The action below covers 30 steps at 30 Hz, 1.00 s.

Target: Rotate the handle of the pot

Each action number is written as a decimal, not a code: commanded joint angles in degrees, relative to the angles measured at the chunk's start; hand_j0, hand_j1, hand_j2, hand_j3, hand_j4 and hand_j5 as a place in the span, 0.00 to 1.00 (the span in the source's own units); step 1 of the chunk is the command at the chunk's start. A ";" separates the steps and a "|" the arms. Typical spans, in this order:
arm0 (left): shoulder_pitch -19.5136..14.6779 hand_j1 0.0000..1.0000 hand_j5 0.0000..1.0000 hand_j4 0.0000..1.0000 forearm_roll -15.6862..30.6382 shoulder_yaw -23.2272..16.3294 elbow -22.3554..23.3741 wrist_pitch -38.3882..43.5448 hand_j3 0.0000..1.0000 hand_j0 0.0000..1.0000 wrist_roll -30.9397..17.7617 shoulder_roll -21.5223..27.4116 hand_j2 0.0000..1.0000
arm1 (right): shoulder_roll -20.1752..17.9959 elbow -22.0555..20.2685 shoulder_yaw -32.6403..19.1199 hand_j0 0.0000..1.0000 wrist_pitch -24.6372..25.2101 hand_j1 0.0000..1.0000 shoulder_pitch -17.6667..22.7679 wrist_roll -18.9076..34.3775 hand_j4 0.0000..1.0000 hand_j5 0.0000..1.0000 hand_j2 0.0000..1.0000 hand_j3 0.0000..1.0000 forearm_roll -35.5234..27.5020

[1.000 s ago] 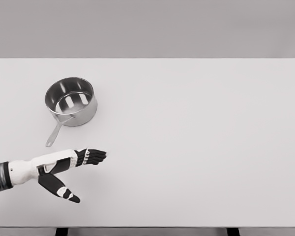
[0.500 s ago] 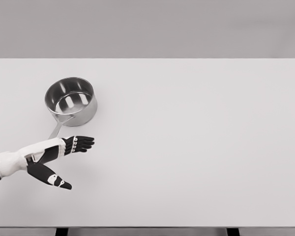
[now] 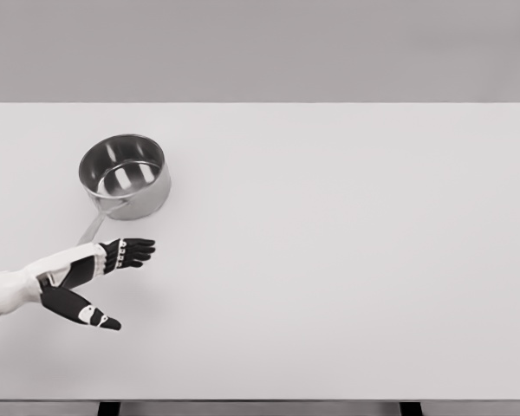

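Pointing lower-left: pot handle (image 3: 94,227)

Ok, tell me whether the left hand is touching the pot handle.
Cannot tell. In the head view the left hand overlaps the lower end of the pot handle, hiding the tip; one overhead angle shows neither contact nor gap.
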 commanded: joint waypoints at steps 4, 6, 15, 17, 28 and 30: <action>1.14 1.00 1.00 1.00 0.35 2.20 0.42 0.02 1.00 1.00 0.06 0.16 1.00 | 0.00 0.01 0.00 1.00 0.00 1.00 0.00 0.01 1.00 1.00 1.00 1.00 0.00; 1.67 1.00 1.00 1.00 0.26 2.82 0.51 0.02 1.00 1.00 0.06 0.25 1.00 | 0.00 0.01 0.00 1.00 0.00 1.00 0.00 0.01 1.00 1.00 1.00 1.00 0.00; 1.67 1.00 1.00 1.00 -1.15 3.43 2.71 0.02 1.00 1.00 0.06 0.51 1.00 | 0.00 0.01 0.00 1.00 0.00 1.00 0.00 0.01 1.00 1.00 1.00 1.00 0.00; 1.67 1.00 1.00 1.00 -2.73 3.61 3.41 0.02 1.00 1.00 0.06 0.51 1.00 | 0.00 0.01 0.00 1.00 0.00 1.00 0.00 0.01 1.00 1.00 1.00 1.00 0.00; 1.67 1.00 1.00 1.00 -5.98 5.37 5.79 0.02 1.00 1.00 0.06 2.00 1.00 | 0.00 0.01 0.00 1.00 0.00 1.00 0.00 0.01 1.00 1.00 1.00 1.00 0.00; 1.67 1.00 1.00 1.00 -6.68 6.16 6.23 0.02 1.00 1.00 0.06 2.27 1.00 | 0.00 0.01 0.00 1.00 0.00 1.00 0.00 0.01 1.00 1.00 1.00 1.00 0.00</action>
